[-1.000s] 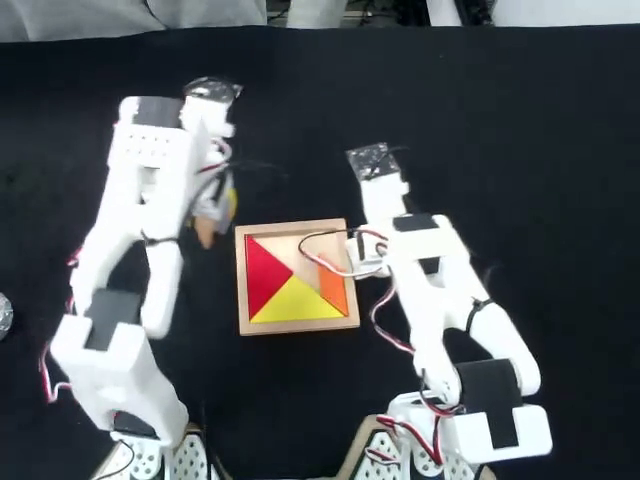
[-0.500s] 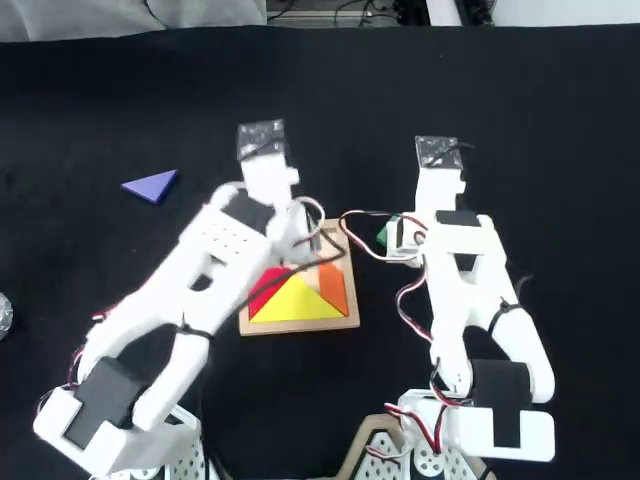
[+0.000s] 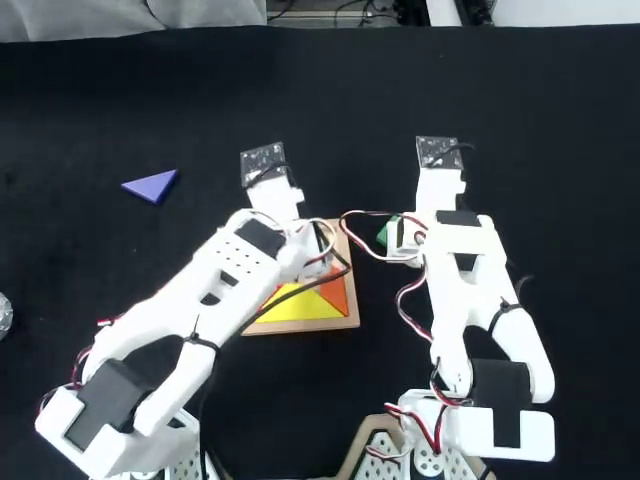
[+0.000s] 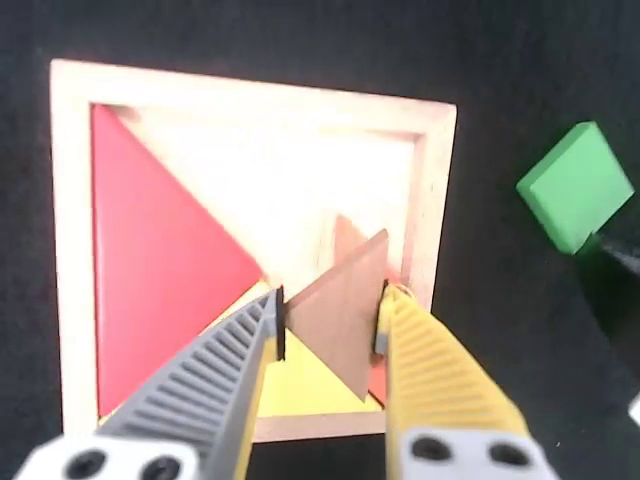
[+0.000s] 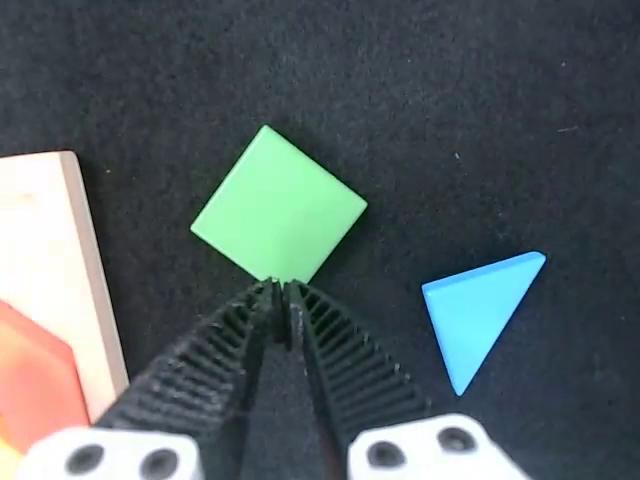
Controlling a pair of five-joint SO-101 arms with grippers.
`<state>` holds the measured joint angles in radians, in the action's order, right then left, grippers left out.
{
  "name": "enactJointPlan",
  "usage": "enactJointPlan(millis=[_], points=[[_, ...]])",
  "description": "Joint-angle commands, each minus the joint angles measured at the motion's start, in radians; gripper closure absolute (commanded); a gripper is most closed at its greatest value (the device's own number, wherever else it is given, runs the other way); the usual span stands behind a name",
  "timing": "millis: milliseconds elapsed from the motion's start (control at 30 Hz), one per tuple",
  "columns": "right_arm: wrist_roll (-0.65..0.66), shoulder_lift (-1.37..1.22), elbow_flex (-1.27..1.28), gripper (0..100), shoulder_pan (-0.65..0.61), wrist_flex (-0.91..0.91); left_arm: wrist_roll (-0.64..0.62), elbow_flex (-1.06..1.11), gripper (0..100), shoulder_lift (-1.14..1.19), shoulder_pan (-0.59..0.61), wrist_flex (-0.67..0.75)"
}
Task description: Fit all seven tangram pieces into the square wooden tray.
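The square wooden tray (image 3: 300,325) (image 4: 250,88) lies mid-table with a red triangle (image 4: 150,240), a yellow triangle (image 3: 300,300) and an orange piece (image 3: 335,290) in it. My left gripper (image 4: 328,318) (image 3: 318,262) hangs over the tray's right half, shut on a brown piece (image 4: 345,290) held on edge just above the bare wood. Right of the tray lies a green square (image 5: 278,205) (image 3: 383,232). My right gripper (image 5: 280,295) is shut with its tips at that square's near corner. A blue triangle (image 5: 480,305) lies beside the green square.
A purple triangle (image 3: 150,185) lies alone on the black cloth far to the left. The left arm (image 3: 200,300) stretches diagonally over the tray's left side. A small shiny object (image 3: 4,312) sits at the left edge.
The left arm swung from the table's left side to over the tray, carrying the brown piece, uncovering the purple triangle. The right arm moved from the tray's right edge to the green square.
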<state>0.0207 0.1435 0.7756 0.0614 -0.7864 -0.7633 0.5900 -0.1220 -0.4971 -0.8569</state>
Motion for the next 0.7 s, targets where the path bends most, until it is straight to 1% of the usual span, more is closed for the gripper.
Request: enactJointPlan(millis=[0, 100, 267, 433, 667], points=[[-0.003, 0.07, -0.048, 98.7, 0.009, 0.02, -0.011, 0.005, 85, -0.041, -0.018, 0.014], [-0.003, 0.07, -0.048, 98.7, 0.009, 0.02, -0.011, 0.024, 85, -0.041, -0.038, 0.015], [-0.003, 0.07, -0.048, 98.7, 0.009, 0.02, -0.011, 0.022, 80, -0.04, -0.036, 0.017], [-0.003, 0.07, -0.048, 98.7, 0.009, 0.02, -0.011, 0.022, 79, -0.035, -0.028, 0.017], [-0.003, 0.07, -0.048, 98.7, 0.009, 0.02, -0.006, -0.018, 79, 0.046, -0.018, 0.017]])
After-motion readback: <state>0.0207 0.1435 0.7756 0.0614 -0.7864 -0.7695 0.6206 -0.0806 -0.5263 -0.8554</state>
